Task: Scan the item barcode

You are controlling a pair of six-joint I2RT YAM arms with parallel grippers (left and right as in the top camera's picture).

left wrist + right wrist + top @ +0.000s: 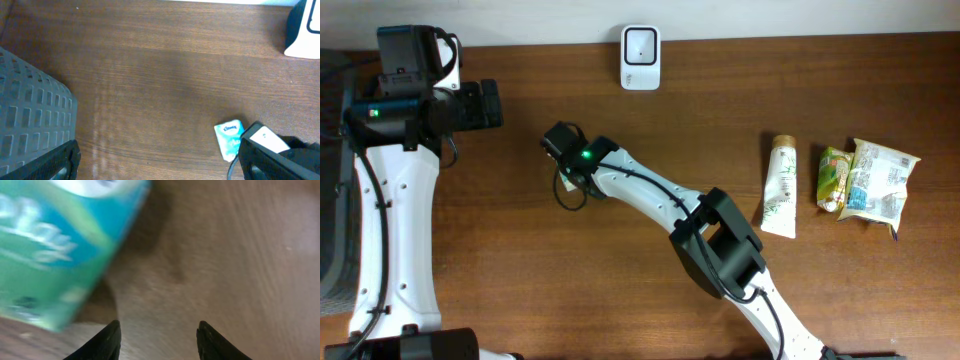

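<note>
The jaws of the right gripper (159, 339) are parted, with nothing clasped; the tissue pack (55, 250) is laid on the desk (240, 255) just ahead. The left gripper (490, 104) is spread wide. The scanner (640, 44) is seen at the far edge.

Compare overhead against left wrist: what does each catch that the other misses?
Overhead only: the tube, the green packet and the white packet at the table's right side. Left wrist only: a clear view of the tissue pack, lying flat beside the right arm. Both: the white scanner, the right arm and the wooden table.
</note>
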